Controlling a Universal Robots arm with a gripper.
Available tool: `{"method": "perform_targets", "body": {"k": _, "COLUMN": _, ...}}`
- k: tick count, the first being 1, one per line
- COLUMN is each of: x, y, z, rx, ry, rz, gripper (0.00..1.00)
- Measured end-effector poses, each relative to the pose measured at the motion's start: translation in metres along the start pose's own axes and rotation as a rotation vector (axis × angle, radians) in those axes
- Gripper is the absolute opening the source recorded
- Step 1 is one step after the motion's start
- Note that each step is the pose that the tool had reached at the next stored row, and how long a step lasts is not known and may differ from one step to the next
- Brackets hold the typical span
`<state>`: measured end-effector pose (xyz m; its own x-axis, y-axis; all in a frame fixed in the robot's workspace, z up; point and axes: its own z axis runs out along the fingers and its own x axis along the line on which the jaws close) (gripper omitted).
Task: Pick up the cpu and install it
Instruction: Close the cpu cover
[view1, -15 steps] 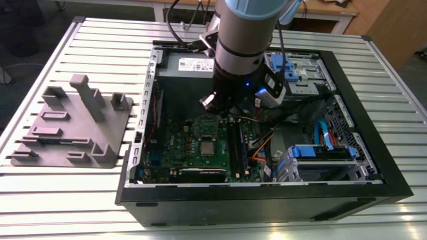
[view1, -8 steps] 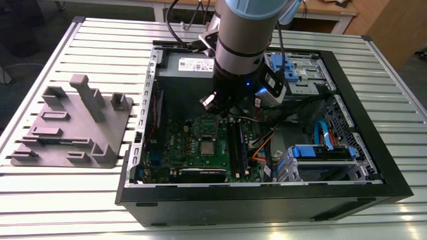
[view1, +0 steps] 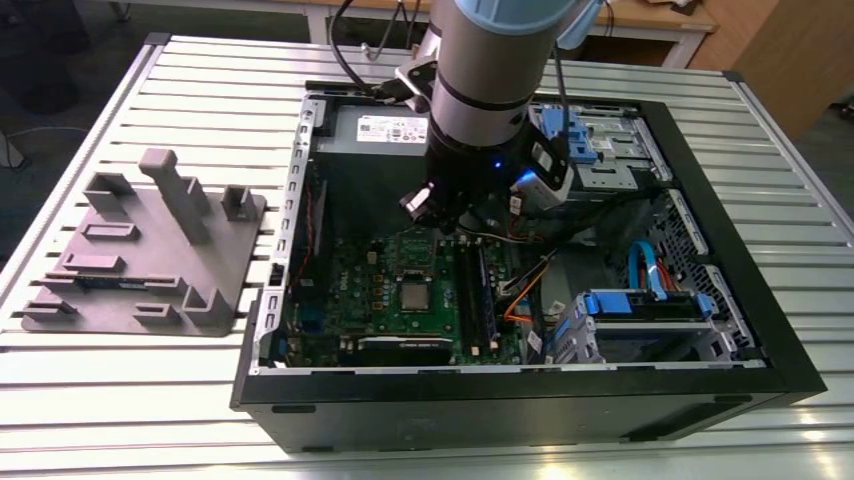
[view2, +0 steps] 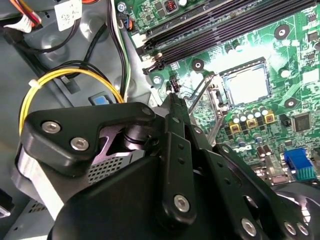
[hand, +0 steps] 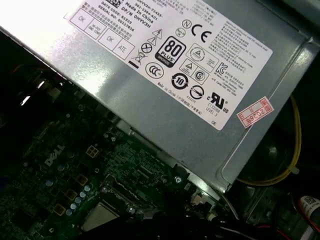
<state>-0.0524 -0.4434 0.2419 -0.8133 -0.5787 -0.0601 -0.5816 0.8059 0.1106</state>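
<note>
Hovering inside the open computer case (view1: 534, 388), the gripper (view2: 174, 102) hangs over the green motherboard (view2: 300, 47); its jaws are fully shut, holding nothing. A thin metal socket lever (view2: 199, 97) rises between it and the cpu (view2: 247, 85), which lies flat in its socket, silvery top up, near the gripper but apart from it. Being square, it shows no long axis; its edges run parallel to the black memory slots (view2: 225, 25). A yellow cable (view2: 75, 74) loops on the gripper's other side, and the grey power supply (hand: 190, 100) borders the board.
</note>
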Motion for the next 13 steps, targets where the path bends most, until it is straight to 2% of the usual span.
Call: {"method": "perform_targets", "body": {"k": 13, "x": 0.0004, "y": -0.0005, "z": -0.0026, "rx": -0.0044, "ry": 0.0101, "rz": -0.084, "gripper": 0.10}}
